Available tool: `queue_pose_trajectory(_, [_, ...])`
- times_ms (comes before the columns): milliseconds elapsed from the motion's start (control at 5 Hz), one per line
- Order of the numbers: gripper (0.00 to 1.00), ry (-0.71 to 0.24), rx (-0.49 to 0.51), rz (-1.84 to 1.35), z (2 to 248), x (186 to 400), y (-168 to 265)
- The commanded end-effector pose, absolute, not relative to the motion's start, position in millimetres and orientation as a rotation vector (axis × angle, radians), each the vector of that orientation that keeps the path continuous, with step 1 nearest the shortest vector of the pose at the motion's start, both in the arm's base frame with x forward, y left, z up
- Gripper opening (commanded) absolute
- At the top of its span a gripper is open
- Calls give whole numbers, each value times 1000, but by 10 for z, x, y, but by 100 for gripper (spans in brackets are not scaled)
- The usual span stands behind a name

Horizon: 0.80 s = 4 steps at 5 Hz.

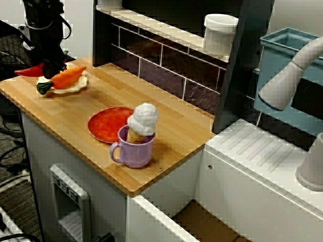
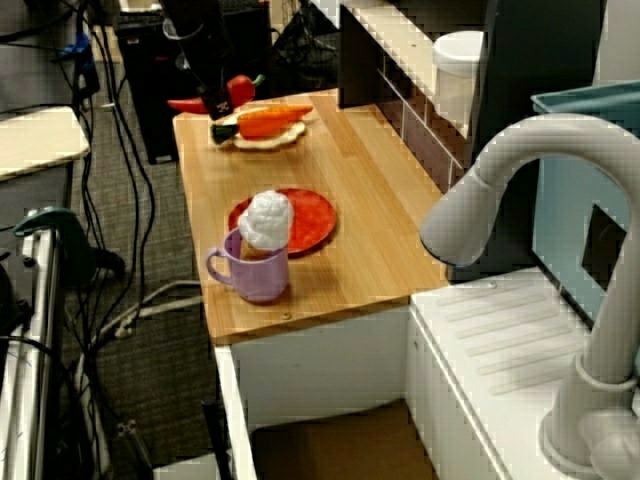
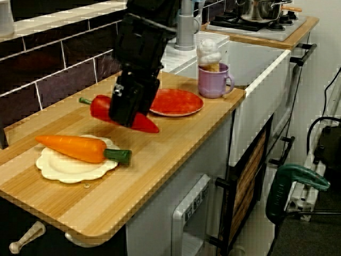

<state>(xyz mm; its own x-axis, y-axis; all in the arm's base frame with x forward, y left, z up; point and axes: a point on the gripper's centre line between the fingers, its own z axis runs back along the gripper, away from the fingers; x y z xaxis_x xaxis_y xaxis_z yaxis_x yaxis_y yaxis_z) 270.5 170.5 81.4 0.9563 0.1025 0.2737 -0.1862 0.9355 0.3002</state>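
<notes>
The black gripper (image 3: pixel 127 113) is clamped on a red chili pepper (image 3: pixel 146 124) in the left centre of the low view from the counter's end. The pepper's pointed tip sticks out to the lower right and its green stem to the left. Whether the pepper touches the wood cannot be told.

Just below it in that frame, an orange carrot (image 3: pixel 74 148) lies across a cream scalloped plate (image 3: pixel 61 169), close to the pepper but apart from it. To the right sits a red plate (image 3: pixel 176 102). Past that plate stands a purple mug (image 3: pixel 213 81) with an ice-cream cone (image 1: pixel 143 118) standing in it.

All of this rests on a wooden countertop (image 1: pixel 171 118) backed by dark tiles (image 1: pixel 166 63). A white jar (image 1: pixel 220 33) sits on the shelf above. In the high view across the counter, a white sink unit (image 1: pixel 262 151) adjoins at the right. A stove with a pot (image 3: pixel 261 8) fills the low view's upper right.
</notes>
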Motion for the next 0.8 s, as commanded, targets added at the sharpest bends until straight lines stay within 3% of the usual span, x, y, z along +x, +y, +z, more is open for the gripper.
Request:
queue_pose_trajectory(0, [0, -273, 300, 305, 958, 2698, 1800])
queue_pose_trajectory(600, [0, -241, 305, 365, 944, 2791, 1962])
